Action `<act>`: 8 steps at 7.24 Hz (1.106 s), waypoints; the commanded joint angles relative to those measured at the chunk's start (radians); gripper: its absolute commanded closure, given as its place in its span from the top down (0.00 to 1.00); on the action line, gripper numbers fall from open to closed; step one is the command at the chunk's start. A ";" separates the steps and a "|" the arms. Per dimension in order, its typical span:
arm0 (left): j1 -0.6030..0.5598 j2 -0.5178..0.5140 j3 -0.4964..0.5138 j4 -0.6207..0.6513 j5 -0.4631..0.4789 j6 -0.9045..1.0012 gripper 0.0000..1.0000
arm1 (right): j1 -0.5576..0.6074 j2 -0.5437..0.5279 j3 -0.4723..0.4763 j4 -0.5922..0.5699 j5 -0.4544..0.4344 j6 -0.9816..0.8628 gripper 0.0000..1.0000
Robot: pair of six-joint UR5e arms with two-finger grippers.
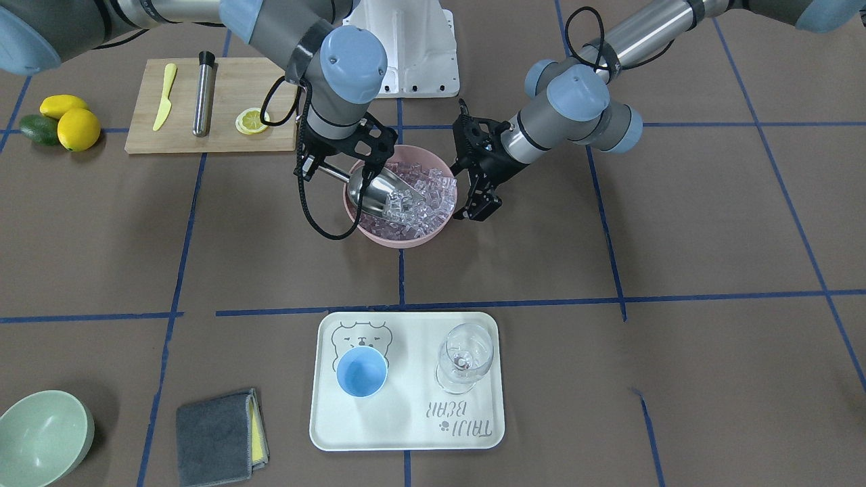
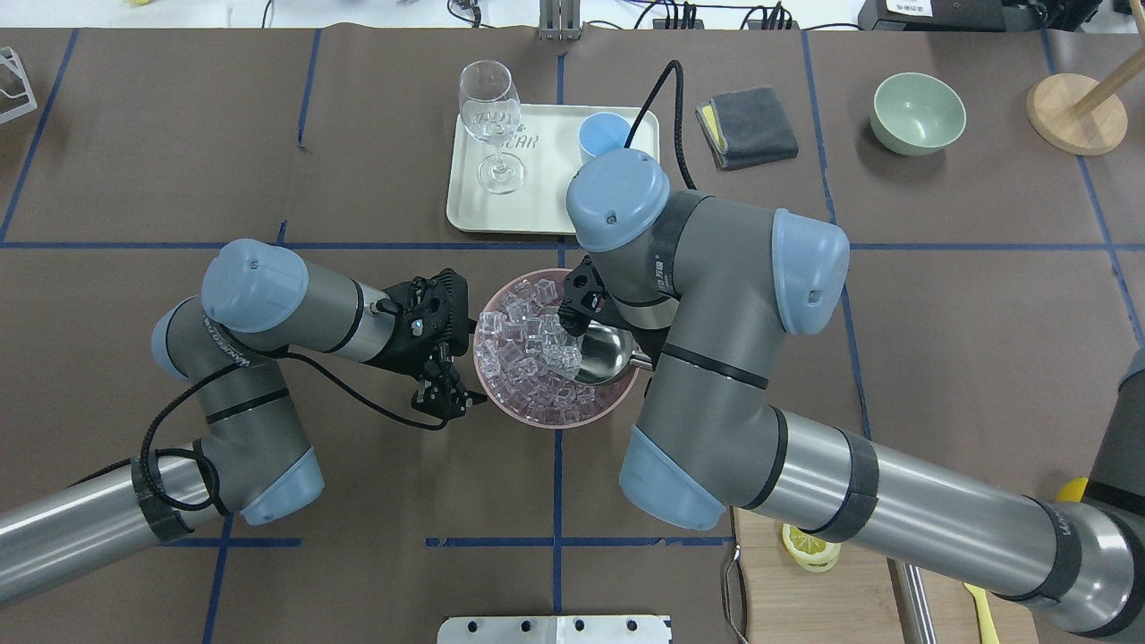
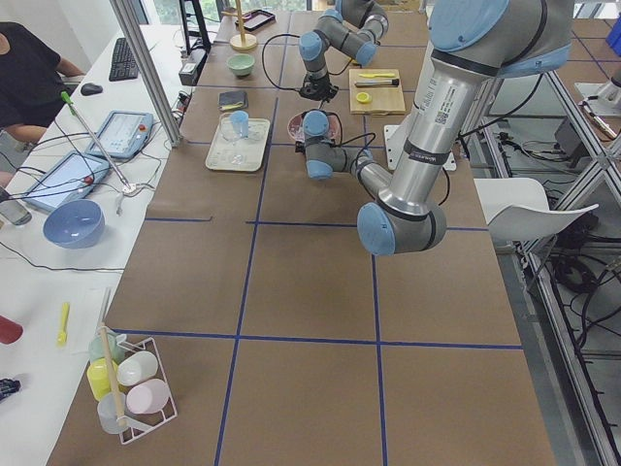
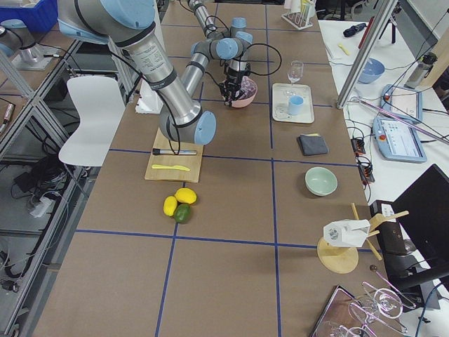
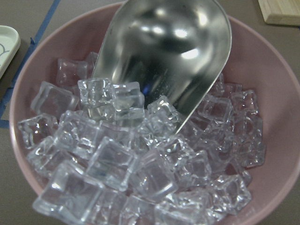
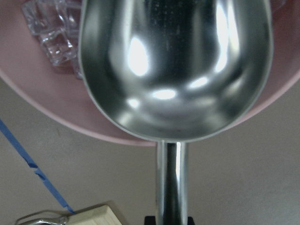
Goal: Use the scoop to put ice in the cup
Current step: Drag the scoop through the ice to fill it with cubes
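Observation:
The steel scoop (image 1: 382,193) lies tilted in a pink bowl (image 1: 399,240) full of ice (image 1: 426,199). Its mouth is pushed into the cubes and its trough (image 5: 168,51) is mostly bare, with a few cubes at the lip. My right gripper (image 1: 316,169) is shut on the scoop's rod handle (image 6: 171,187) at the bowl's rim. My left gripper (image 1: 477,203) stands at the bowl's opposite side, close to the rim, and looks open and empty; it also shows in the overhead view (image 2: 443,398). The light-blue cup (image 1: 362,372) stands empty on a white tray (image 1: 406,426), apart from both arms.
A clear wine glass (image 1: 463,358) stands on the tray beside the cup. A cutting board (image 1: 216,105) holds a yellow knife, a steel cylinder and a lemon slice. Lemons and an avocado (image 1: 38,129), a green bowl (image 1: 44,436) and a folded grey cloth (image 1: 220,426) lie around the table.

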 commanded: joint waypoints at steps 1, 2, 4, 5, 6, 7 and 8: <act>0.000 -0.001 -0.001 0.000 0.000 -0.001 1.00 | 0.002 -0.052 0.016 0.074 0.022 -0.002 0.00; 0.000 -0.001 -0.003 0.000 0.000 -0.001 1.00 | 0.005 -0.055 0.028 0.076 0.030 -0.002 0.00; -0.002 -0.004 -0.006 0.000 -0.002 -0.016 1.00 | 0.011 -0.090 0.030 0.151 0.059 0.000 0.00; -0.002 -0.010 -0.007 0.000 0.000 -0.018 1.00 | 0.028 -0.090 0.033 0.153 0.094 -0.002 0.00; -0.002 -0.010 -0.007 0.000 -0.002 -0.018 1.00 | 0.031 -0.095 0.036 0.153 0.097 -0.003 0.00; -0.002 -0.010 -0.007 0.000 -0.002 -0.018 1.00 | 0.047 -0.095 0.049 0.154 0.120 -0.003 0.00; -0.002 -0.010 -0.009 0.000 -0.002 -0.018 1.00 | 0.047 -0.116 0.065 0.176 0.127 0.000 0.00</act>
